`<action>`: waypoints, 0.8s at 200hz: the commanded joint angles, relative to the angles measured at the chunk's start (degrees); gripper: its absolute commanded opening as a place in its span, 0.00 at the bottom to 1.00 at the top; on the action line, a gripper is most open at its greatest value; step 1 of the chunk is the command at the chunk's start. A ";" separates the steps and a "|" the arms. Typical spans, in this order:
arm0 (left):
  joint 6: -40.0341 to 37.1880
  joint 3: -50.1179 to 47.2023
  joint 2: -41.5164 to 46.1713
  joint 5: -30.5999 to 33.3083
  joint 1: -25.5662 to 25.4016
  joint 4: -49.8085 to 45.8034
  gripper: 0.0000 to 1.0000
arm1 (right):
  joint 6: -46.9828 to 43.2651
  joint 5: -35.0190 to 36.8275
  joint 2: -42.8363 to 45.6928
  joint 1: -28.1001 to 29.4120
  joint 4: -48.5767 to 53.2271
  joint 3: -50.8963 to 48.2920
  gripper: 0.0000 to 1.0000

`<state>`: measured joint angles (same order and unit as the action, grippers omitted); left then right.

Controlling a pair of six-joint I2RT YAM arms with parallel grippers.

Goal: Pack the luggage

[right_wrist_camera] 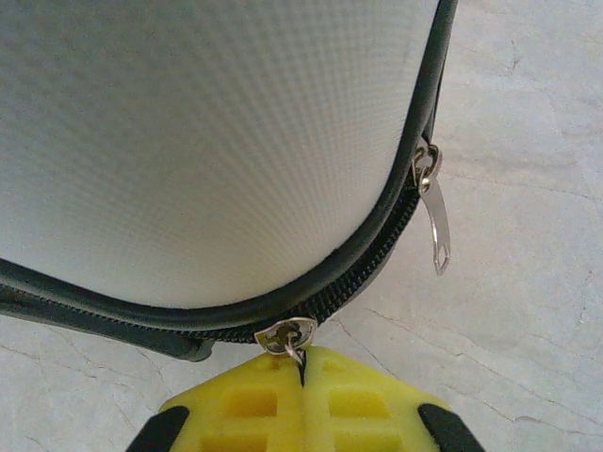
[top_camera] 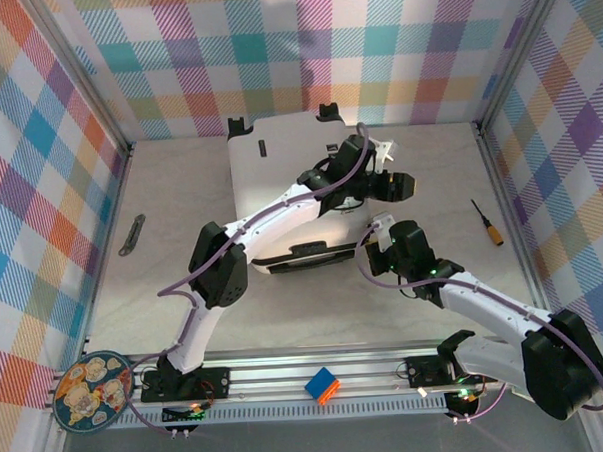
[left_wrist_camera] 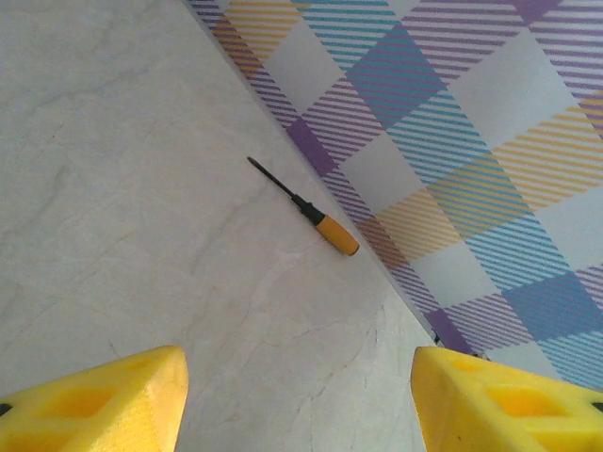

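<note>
Luggage (top_camera: 279, 172), a large white hard-shell suitcase with a black zipper seam, lies closed at the far middle of the pale marbled table (top_camera: 184, 291). Right gripper (right_wrist_camera: 303, 365) is clamped on a silver zipper pull (right_wrist_camera: 287, 335) at a near corner, so zipping seems in hand. The next move calls for drawing it along the seam toward the second slider (right_wrist_camera: 429, 179). Left gripper (left_wrist_camera: 298, 377) hovers, jaws apart.

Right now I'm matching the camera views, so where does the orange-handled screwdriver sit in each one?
Top external: screwdriver lies far right on the table, beside the plaid wall.
Left wrist: centre, beyond the open left gripper.
Right wrist: faces the luggage corner; right gripper shut on a zipper pull.
Shared landmark: the marble table.
</note>
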<state>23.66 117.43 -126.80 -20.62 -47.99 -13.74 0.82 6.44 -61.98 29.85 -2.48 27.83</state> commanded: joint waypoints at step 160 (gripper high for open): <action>-2.44 -26.83 11.82 -0.49 6.17 -7.10 0.62 | -16.46 0.75 -1.69 -5.47 -27.03 -1.91 0.00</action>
<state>20.73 96.60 -113.49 -25.61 -47.62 -2.79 -14.37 -0.95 -64.75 27.64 -15.14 23.99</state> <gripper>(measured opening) 0.620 0.054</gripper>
